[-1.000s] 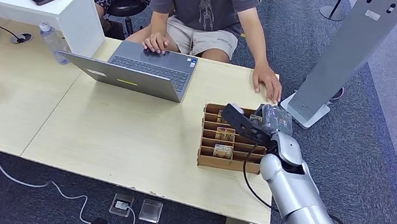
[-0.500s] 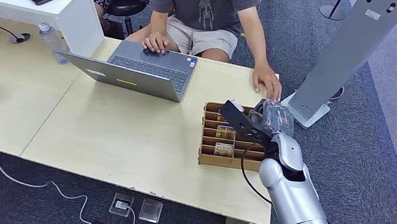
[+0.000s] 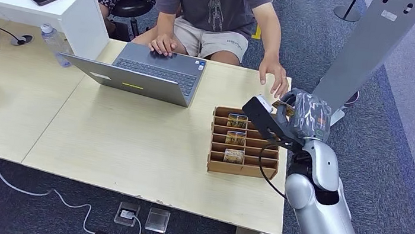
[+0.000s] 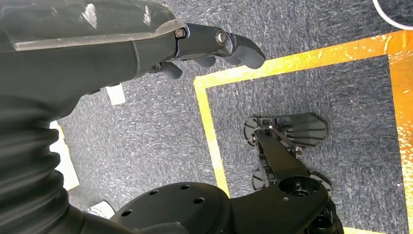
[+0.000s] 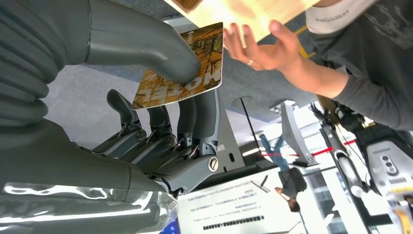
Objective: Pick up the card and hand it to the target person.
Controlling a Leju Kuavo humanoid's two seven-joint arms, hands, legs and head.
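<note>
My right hand (image 3: 288, 118) is raised beside the table's right edge and holds a brown hotel card (image 5: 187, 70) pinched under its thumb. In the head view the card (image 3: 283, 108) peeks out at the top of the hand. The seated person's hand (image 3: 274, 77) is lifted off the table, palm open, just beyond my hand. Close up, that same person's hand (image 5: 263, 46) hovers a short gap from the card's edge. My left hand (image 4: 214, 46) hangs by my side over the floor with curled fingers and nothing in them.
A wooden card rack (image 3: 243, 145) with three more cards stands on the table (image 3: 131, 137) left of my right hand. An open laptop (image 3: 145, 73) sits before the person. A grey kiosk stand (image 3: 362, 52) rises behind my right hand.
My right hand has lifted out of the rack with the card and moved up and right toward the person. The person's hand has risen off the table and opened.
</note>
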